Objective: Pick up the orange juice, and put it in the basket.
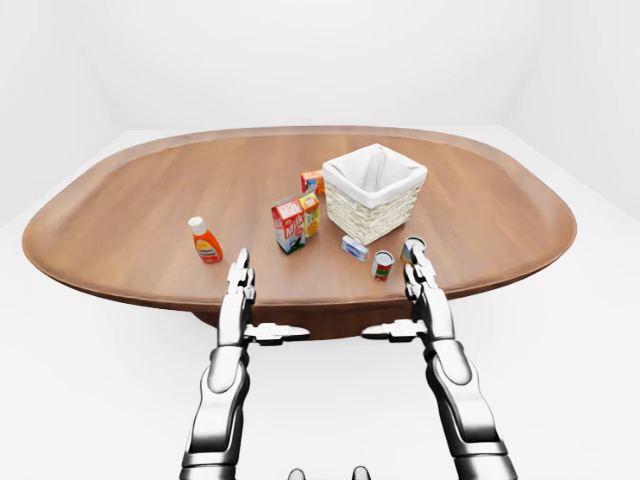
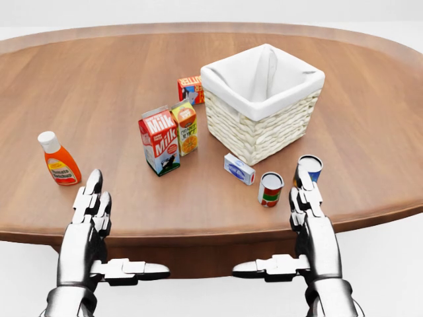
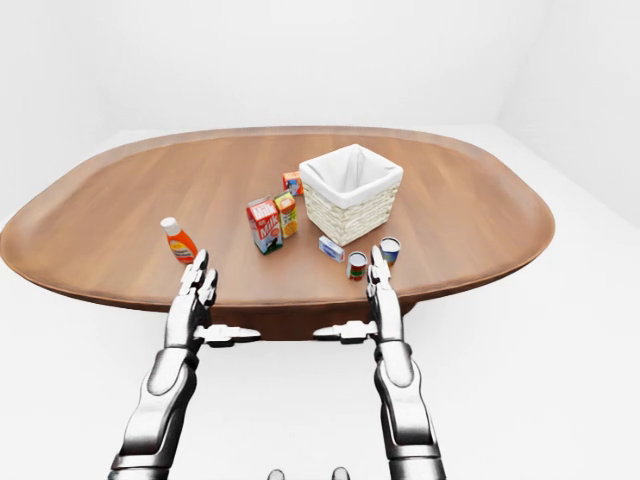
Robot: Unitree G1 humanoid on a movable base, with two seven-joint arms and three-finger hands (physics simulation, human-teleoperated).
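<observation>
One basket (image 2: 264, 125) stands on the table (image 2: 99, 86). Left of it: one orange juice (image 2: 185, 127) carton, one milk carton (image 2: 159, 140), one ketchup bottle (image 2: 59, 158). Two cans (image 2: 270, 189) below it. Left hand (image 2: 89, 224) and right hand (image 2: 310, 221): fingers apart, empty.

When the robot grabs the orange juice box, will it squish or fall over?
The orange juice carton is tall and narrow, so a sideways nudge would probably tip it, perhaps against the milk carton right beside it. It looks like cardboard, so a hard squeeze might dent it. Its flat sides should grip fairly well.
</observation>
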